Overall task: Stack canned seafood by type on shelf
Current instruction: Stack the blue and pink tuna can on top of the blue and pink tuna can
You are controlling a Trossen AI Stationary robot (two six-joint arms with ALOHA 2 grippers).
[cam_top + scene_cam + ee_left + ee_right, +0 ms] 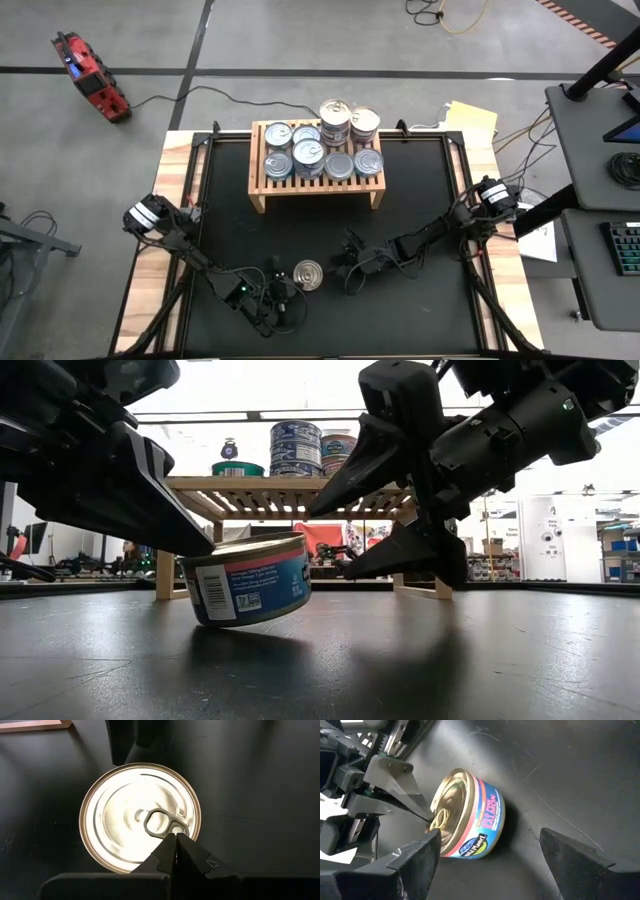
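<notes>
Labels on the shelf's cans (322, 148) too small to read; the tilted can's (249, 582) print is readable.

Even overhead light on the black mat (330, 200) in the high view; strong backlight from the bright room in the low view silhouettes both arms; specular glare whitens the can lid (140, 817) in the left wrist view; near fingers (415, 865) appear soft-focused.
</notes>
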